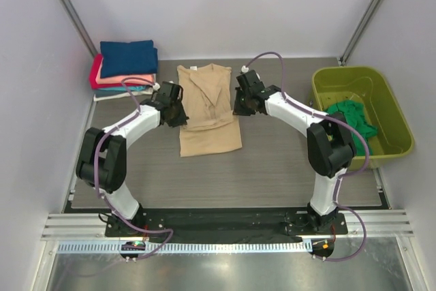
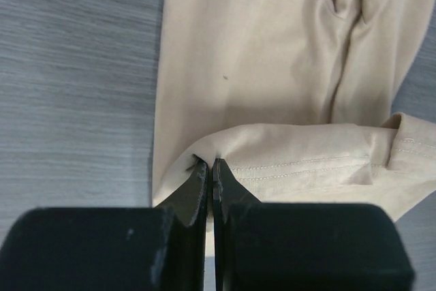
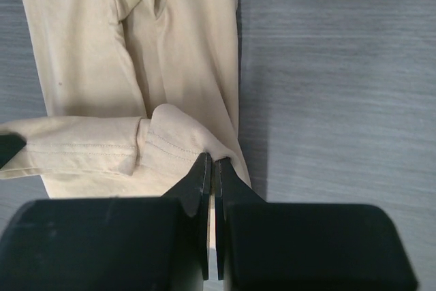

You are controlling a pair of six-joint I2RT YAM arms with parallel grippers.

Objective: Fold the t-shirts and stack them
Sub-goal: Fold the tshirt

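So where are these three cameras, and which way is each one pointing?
Top external: fixed above and behind, looking down at the table; the left arm, right arm, folded stack and lime tub show.
Left wrist: on the left arm, looking past the left gripper, shut on a stitched edge of the tan t-shirt.
Right wrist: on the right arm, looking past the right gripper, shut on that edge's other end.
Shared: all three show the tan t-shirt on the grey table.

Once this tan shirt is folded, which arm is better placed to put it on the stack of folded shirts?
Left, probably. The stack sits at the far left, close beside the left gripper. The right gripper, pinching the other side of the tan shirt, would have to reach across it.
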